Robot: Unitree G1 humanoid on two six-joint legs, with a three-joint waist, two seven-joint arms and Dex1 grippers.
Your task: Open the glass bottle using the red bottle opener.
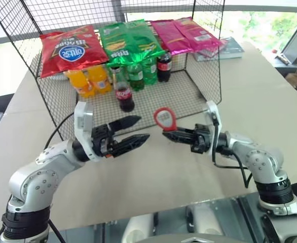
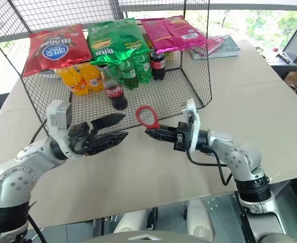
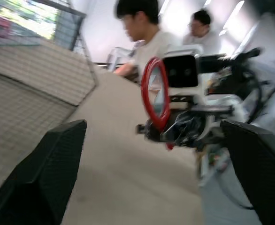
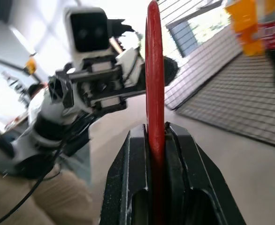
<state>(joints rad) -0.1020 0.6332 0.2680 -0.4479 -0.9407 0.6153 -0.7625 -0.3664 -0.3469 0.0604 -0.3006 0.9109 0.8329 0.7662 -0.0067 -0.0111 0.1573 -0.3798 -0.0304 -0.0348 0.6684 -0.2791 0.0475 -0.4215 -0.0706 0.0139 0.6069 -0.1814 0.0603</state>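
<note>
The glass bottle [image 1: 124, 94], dark cola with a red label, stands upright on the mesh floor of the wire basket [image 1: 199, 81], near its front. My right gripper [image 1: 165, 133] is shut on the handle of the red bottle opener [image 1: 164, 118], whose loop head points up. It hovers over the table in front of the basket. My left gripper [image 1: 143, 128] is open and empty, facing the opener from a short gap away, apart from the bottle. In the right wrist view the opener [image 4: 155, 70] stands edge-on between the closed fingers [image 4: 135, 178].
Red [image 1: 70, 49], green [image 1: 128, 41] and pink [image 1: 185, 33] crisp bags lie on the basket's back. Orange soda bottles [image 1: 90, 81], green bottles [image 1: 138, 73] and another dark cola bottle [image 1: 163, 66] stand behind the glass bottle. Two people [image 3: 142, 33] sit beyond the table.
</note>
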